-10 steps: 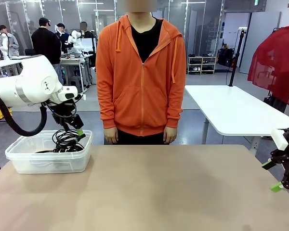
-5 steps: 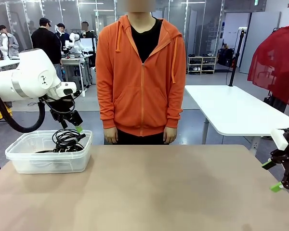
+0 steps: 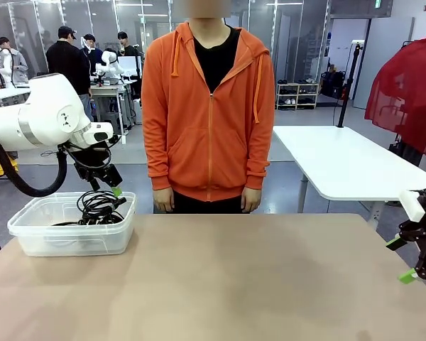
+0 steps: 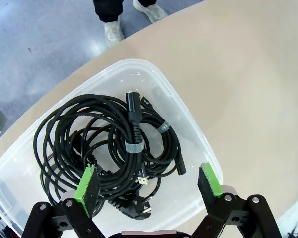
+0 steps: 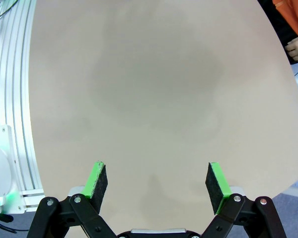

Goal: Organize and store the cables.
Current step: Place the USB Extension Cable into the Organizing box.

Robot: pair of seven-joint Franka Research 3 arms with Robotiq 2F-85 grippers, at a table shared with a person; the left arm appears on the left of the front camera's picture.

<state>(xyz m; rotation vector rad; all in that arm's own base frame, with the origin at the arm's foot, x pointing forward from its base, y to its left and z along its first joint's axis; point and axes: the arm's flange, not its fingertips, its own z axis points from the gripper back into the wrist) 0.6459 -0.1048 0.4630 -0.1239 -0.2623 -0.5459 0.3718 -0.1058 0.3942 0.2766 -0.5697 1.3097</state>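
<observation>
Left wrist view | cables (image 4: 109,148) coiled in bin (image 4: 188,124) – below left gripper (image 4: 148,184) – jaws apart

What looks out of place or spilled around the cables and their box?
Nothing stands out. The cables lie coiled inside the clear box at the table's left corner, none hanging over its rim. The left claw hangs open above them, holding nothing.

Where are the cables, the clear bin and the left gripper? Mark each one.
cables (image 4: 109,148), left wrist view, middle of the coils.
clear bin (image 4: 188,116), left wrist view, its rim.
left gripper (image 4: 148,183), left wrist view, between its fingertips.
</observation>
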